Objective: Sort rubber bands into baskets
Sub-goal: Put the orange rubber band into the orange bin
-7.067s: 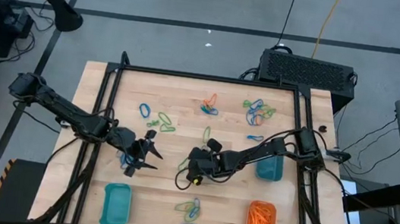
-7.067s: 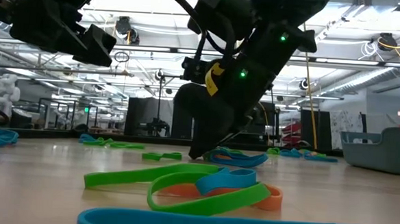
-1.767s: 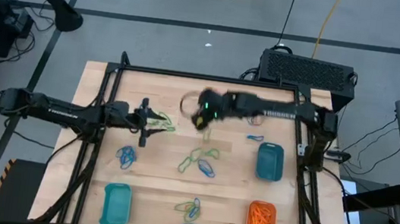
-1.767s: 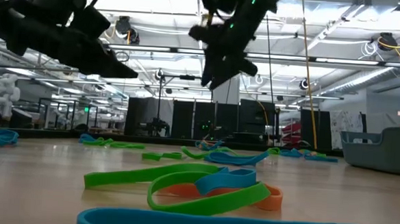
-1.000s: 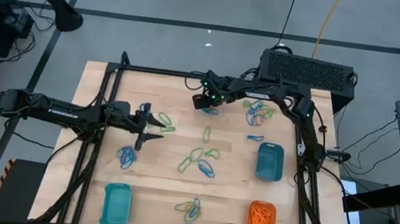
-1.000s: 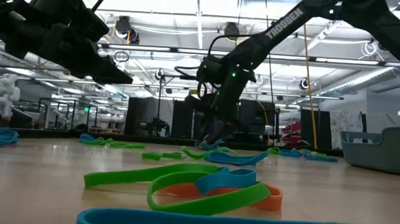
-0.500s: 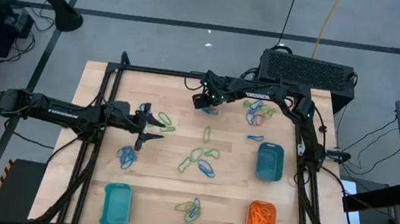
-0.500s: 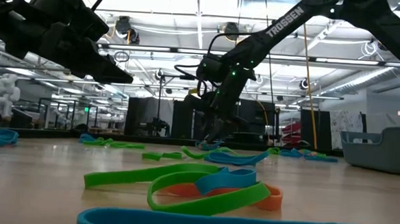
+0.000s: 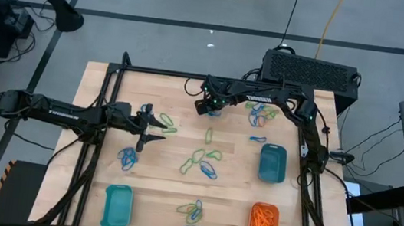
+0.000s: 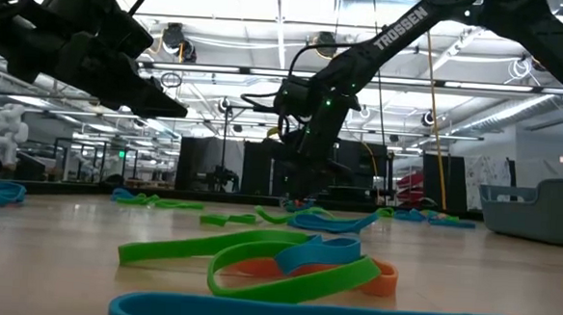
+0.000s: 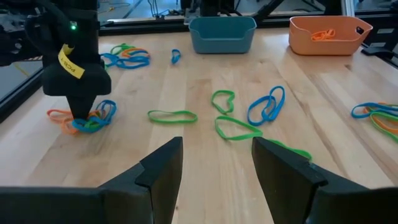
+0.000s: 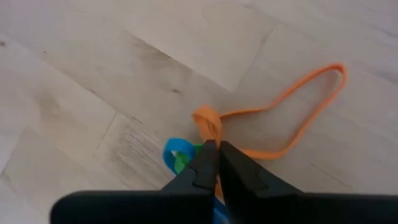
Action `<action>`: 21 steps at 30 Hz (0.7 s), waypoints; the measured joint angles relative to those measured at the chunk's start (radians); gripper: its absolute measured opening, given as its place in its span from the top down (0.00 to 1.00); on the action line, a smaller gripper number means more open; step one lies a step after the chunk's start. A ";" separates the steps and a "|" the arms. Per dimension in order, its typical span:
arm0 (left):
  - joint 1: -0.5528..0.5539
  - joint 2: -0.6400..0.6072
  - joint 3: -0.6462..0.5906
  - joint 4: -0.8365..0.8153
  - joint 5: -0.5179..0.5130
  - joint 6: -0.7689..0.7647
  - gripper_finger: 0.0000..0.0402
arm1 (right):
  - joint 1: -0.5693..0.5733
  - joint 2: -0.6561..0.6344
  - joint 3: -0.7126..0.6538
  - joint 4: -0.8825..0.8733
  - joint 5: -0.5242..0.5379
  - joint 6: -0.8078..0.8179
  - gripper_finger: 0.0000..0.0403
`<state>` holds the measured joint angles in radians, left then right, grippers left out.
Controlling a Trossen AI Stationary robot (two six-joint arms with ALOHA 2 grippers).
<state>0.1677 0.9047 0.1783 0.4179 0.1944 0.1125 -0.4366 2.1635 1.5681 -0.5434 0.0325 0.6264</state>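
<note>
- The right claw [image 9: 204,106] now sits down on a small tangle of rubber bands at the far side of the counter [image 9: 176,195]. Its fingers [image 12: 205,163] are pinched together in the tangle, next to an orange band [image 12: 280,118], with blue and green strands beneath; whether any loop is really caught between them is not clear.
- Compared with the high view of about seven seconds ago, this arm has swung from above the counter's middle out to the far edge. Over the last second it has shifted only slightly, so it appears to have settled onto the pile.
- I judge this to be the pick-up stage: if the orange band is the one taken, it belongs in the orange basket [image 9: 264,223] at the near right corner, well apart from the claw and already holding orange bands.
- The left claw [image 9: 155,127] waits over the left half of the counter, its fingers [image 11: 163,167] spread apart and empty, with a green band [image 11: 172,116] lying on the wood ahead. It has held this place for the last two seconds; seven seconds ago it was nearer the middle.
- Since that earliest frame, loose bands have been scattered across the counter's centre.
- The two teal baskets, one at near left [image 9: 117,205] and one on the right [image 9: 272,165], look empty, so most of the sorting remains to be done.
</note>
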 joint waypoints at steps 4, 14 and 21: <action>0.000 0.000 0.000 0.000 0.000 0.007 0.50 | 0.000 -0.008 0.019 0.002 -0.006 -0.017 0.99; 0.000 0.000 0.000 -0.003 0.000 0.008 0.50 | 0.030 -0.013 0.221 -0.018 -0.008 -0.085 1.00; 0.000 0.000 0.000 -0.019 0.000 0.001 0.50 | 0.089 -0.013 0.383 -0.255 -0.008 -0.119 1.00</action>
<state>0.1680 0.9047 0.1783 0.3985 0.1943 0.1138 -0.3476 2.1502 1.9507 -0.7982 0.0248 0.5074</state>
